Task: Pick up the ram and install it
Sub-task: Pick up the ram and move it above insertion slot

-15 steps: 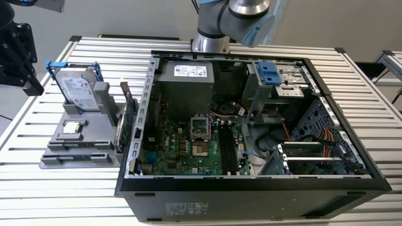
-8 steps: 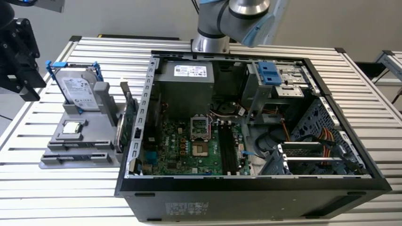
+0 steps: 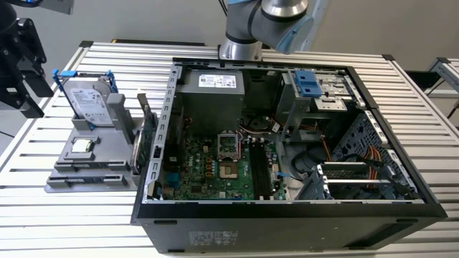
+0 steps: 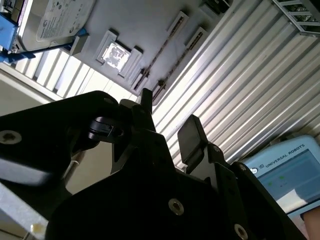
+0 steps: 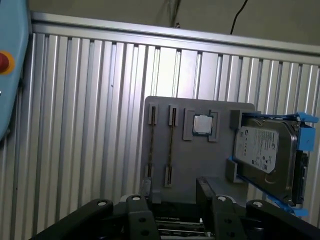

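1. slatted aluminium table (image 3: 64,226): ribbed, shiny bare metal.
2. open computer case (image 3: 287,220): a black sheet-metal box lying on its side. the green motherboard (image 3: 215,172) inside has long dark memory slots (image 3: 259,172) that look unfilled.
3. grey parts holder (image 5: 195,160): a matte plastic block beside the case, on the exterior view's left. it carries a hard drive (image 5: 265,155) in a blue bracket.
4. gripper (image 4: 167,117): black, angular fingers spread apart with nothing between them. it hangs beside the holder without touching it.
5. ram (image 5: 171,147): seen edge-on as a thin strip standing in a holder slot, between two end posts. it is probably light, stiff and fragile. it is best pinched across its flat faces near mid-length, away from the contact edge.
6. processor (image 5: 201,125): a small square silver chip in a recess just beside the ram.
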`<move>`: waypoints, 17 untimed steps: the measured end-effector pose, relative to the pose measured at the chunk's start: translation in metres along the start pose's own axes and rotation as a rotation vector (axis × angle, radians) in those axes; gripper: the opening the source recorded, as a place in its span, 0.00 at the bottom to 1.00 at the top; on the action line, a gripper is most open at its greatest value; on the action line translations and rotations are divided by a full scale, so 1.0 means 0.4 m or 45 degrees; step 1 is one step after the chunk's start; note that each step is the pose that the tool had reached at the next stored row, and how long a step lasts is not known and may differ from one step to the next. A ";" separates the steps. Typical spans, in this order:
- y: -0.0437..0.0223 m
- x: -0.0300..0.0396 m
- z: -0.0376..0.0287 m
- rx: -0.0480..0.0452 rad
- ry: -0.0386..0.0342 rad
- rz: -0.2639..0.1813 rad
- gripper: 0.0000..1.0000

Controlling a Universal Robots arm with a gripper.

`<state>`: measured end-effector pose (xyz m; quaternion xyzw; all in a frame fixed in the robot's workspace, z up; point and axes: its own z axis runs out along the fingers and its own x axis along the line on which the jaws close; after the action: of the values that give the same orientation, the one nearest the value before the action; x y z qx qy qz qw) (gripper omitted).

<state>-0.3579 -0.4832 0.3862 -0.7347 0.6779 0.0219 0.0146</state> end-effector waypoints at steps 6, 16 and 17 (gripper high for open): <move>0.000 0.000 0.000 0.000 -0.0001 0.003 1.00; 0.000 0.000 0.007 0.002 -0.0003 0.029 1.00; 0.000 0.000 0.008 0.002 -0.0002 0.030 1.00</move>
<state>-0.3579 -0.4832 0.3831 -0.7266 0.6865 0.0217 0.0149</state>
